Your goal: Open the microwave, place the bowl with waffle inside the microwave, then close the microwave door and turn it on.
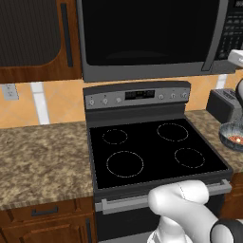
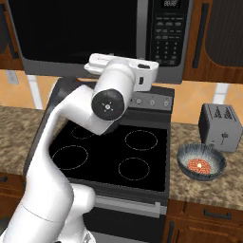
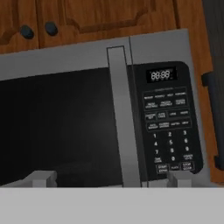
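From my hand camera I see the gripper (image 3: 111, 178) as two grey fingertips rising far apart at the bottom, so the jaws stand wide open with nothing between them. Straight ahead of them is the microwave (image 3: 100, 61), its door shut. The microwave door (image 3: 57, 127) is one dark glass panel, and its single long grey bar handle (image 3: 123, 122) runs vertically just above the gap between my fingertips. Right of the handle sits one keypad (image 3: 169, 131) with one digital display (image 3: 161, 75) on top. Above the microwave I count two round dark knobs (image 3: 38, 30) on the wooden cabinets (image 3: 109, 17).

In the right base camera, the microwave hangs over the black stove (image 2: 114, 152), which has four ring burners. My arm (image 2: 109, 102) is raised in front of the microwave's lower edge. On the granite counter (image 2: 190, 190) right of the stove rests one bowl (image 2: 201, 162), with one reddish waffle (image 2: 199, 165) inside it. Just behind the bowl stands one grey toaster (image 2: 219, 126), apart from it.

In the left base camera the bowl (image 1: 232, 136) shows at the right edge, beside the toaster (image 1: 223, 103).
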